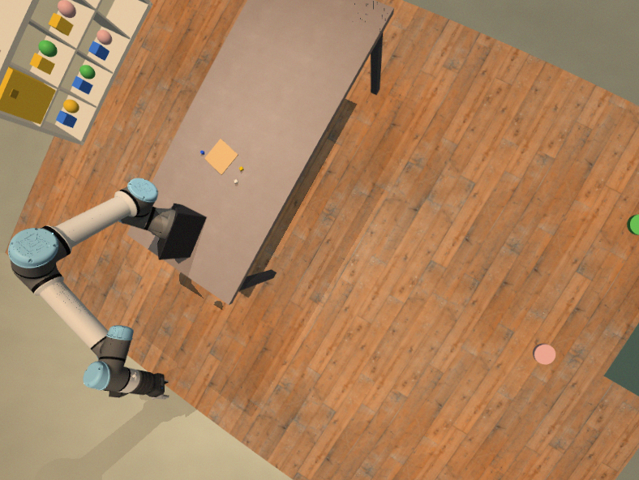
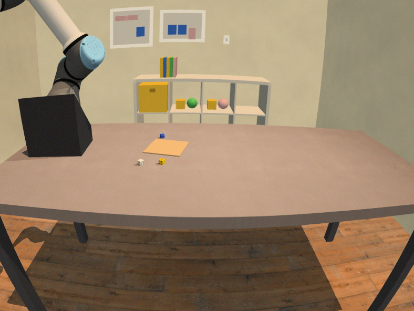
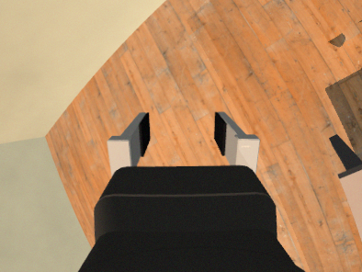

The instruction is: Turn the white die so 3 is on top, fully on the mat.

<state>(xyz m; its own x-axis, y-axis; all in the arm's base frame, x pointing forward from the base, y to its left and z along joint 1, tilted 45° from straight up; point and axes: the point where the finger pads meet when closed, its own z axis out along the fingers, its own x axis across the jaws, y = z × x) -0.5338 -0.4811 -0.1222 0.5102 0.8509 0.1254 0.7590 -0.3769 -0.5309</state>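
Note:
The white die (image 1: 236, 181) (image 2: 140, 162) lies on the table, off the mat, on the side toward the robot's black base. Its pips are too small to read. The square orange mat (image 1: 221, 156) (image 2: 166, 147) lies flat on the table. The yellow die (image 1: 241, 169) (image 2: 162, 161) lies beside the mat near the white die. The blue die (image 1: 202, 152) (image 2: 162, 135) lies by the mat's opposite side. My gripper (image 1: 165, 389) (image 3: 182, 125) is open and empty, out beyond the table's end, far from the dice. It is out of the exterior view.
The black base block (image 1: 180, 234) (image 2: 53, 127) stands on the end of the table (image 1: 289, 77) (image 2: 267, 174), with the arm rising from it. A shelf (image 2: 217, 79) with boxes and balls stands behind the table. In the wrist view a table corner (image 3: 354, 188) shows at the right.

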